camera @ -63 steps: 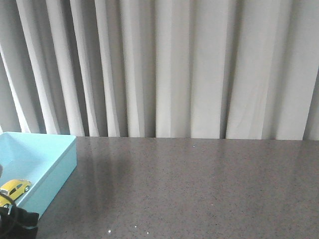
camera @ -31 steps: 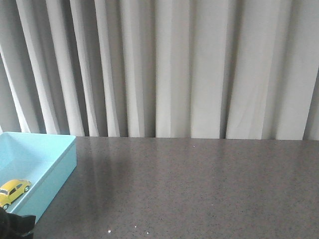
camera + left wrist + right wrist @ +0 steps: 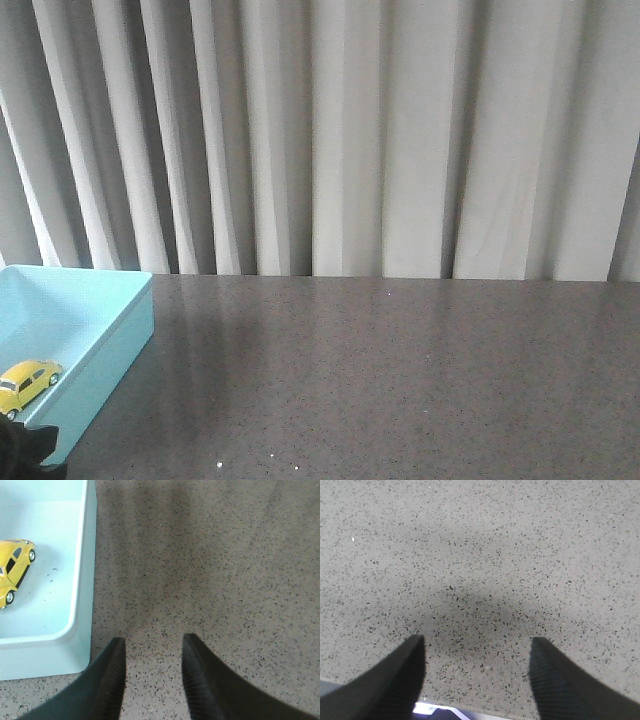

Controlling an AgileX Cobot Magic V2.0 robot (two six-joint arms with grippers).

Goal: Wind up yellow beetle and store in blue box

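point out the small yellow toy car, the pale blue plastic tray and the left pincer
small glossy yellow toy beetle car (image 3: 14,570), left wrist view, on its roof
large pale turquoise-blue plastic tray (image 3: 85,580), left wrist view, on its side wall rim
left pincer (image 3: 152,652), left wrist view, midway between its two dark fingertips

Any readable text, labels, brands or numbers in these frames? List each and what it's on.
None readable in any view.
yellow beetle: no badge, plate or lettering visible; partly cut off by the frame edge.
blue box: plain walls and floor, only dark specks.
Table, curtain, left gripper, right gripper: no markings.
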